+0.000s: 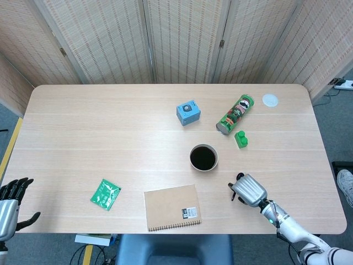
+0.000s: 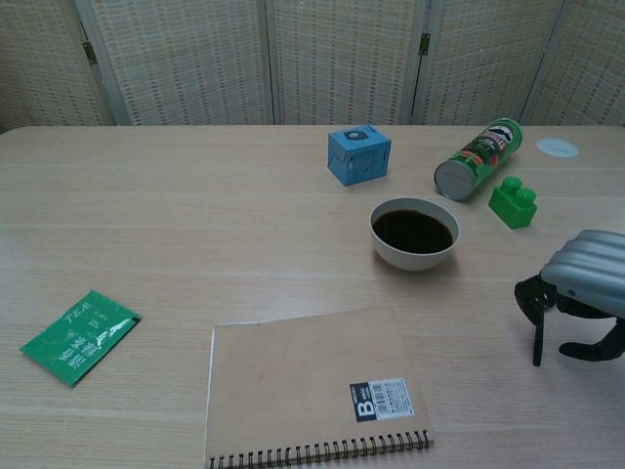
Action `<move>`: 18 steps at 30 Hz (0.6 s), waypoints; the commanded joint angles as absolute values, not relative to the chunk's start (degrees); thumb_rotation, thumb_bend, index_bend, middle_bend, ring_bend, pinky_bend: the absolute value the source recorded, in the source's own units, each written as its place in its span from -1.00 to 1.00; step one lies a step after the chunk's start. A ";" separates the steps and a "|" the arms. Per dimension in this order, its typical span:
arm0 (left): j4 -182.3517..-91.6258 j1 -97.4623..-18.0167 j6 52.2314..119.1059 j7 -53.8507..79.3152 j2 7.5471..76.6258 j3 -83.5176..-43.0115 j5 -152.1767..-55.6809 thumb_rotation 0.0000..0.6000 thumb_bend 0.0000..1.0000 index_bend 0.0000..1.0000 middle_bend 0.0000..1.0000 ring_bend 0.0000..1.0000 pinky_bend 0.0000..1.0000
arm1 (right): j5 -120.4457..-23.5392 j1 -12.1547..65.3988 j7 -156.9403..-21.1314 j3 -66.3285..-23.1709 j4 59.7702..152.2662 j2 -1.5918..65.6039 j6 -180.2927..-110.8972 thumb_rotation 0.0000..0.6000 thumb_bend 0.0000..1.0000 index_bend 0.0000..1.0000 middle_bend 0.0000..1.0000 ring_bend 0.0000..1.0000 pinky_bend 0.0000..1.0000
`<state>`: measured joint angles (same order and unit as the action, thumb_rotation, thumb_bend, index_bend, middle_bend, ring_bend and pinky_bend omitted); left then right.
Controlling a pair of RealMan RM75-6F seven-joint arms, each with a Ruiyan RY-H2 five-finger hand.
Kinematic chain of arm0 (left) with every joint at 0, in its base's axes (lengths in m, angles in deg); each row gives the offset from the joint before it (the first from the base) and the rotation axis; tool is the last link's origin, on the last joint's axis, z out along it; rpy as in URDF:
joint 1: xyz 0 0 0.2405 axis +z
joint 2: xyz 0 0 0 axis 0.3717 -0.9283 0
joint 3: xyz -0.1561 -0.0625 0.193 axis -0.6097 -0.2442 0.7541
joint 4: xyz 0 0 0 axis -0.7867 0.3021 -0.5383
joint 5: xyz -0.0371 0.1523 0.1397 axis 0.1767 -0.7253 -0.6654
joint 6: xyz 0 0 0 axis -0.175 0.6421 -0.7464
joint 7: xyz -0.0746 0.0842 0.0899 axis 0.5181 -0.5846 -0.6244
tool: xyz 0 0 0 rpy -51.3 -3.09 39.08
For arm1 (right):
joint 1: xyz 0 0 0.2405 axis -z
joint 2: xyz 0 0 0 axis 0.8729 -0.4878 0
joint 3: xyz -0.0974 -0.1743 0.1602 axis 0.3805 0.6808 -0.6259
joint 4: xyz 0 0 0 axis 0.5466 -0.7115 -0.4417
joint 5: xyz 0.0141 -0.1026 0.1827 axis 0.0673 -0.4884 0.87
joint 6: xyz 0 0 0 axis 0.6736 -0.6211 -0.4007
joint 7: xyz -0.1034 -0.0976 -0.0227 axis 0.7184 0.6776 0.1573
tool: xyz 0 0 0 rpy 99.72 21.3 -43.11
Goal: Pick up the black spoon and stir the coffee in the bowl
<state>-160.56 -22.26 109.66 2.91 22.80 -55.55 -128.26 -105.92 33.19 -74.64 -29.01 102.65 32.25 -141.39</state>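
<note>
So my left hand (image 1: 11, 205) is parked way off the near-left corner of the table (image 1: 110, 127), fingers apart, holding nothing. Not doing anything for this one.

Going left to right: far to the left of my right hand there's a green tea packet (image 2: 76, 335), then a brown notebook (image 2: 312, 391) closer in. The bowl (image 2: 414, 234) of coffee (image 2: 413, 231) sits up and to the left of my right hand, near but not touching. Further back are a blue box (image 2: 358, 154), a chips can (image 2: 479, 159) on its side and a green block (image 2: 514, 202).

My right hand (image 2: 578, 303) is down right on top of the black spoon (image 2: 536, 337), fingers curled in around the upper part. Honestly I can't tell if I've actually got it pinched or if I'm just caging it, since the hand hides the spoon's bowl end.

What worries me: the handle looks thin and flat on the table, so my fingertips could just push it along or flick it away instead of getting under it. And if I lift with a sloppy pinch, it could swivel and drop, maybe into the coffee.

The spoon runs roughly near-to-far: scoop end pointing away from me under my hand, handle sticking out toward me.
</note>
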 commanded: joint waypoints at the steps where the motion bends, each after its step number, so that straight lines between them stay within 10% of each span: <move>1: -160.57 -22.24 109.66 2.94 22.82 -55.53 -128.33 1.00 -0.59 -0.63 -0.66 -0.72 -0.62 | -106.25 32.80 -74.45 -28.94 100.94 33.33 -141.28 1.00 -0.59 0.05 0.99 1.00 1.00; 18: -159.89 -21.48 110.23 3.93 22.79 -55.43 -128.17 1.00 -0.59 -0.63 -0.66 -0.72 -0.62 | -106.23 30.28 -72.47 -29.53 97.65 36.80 -139.41 1.00 -0.58 0.05 0.99 1.00 1.00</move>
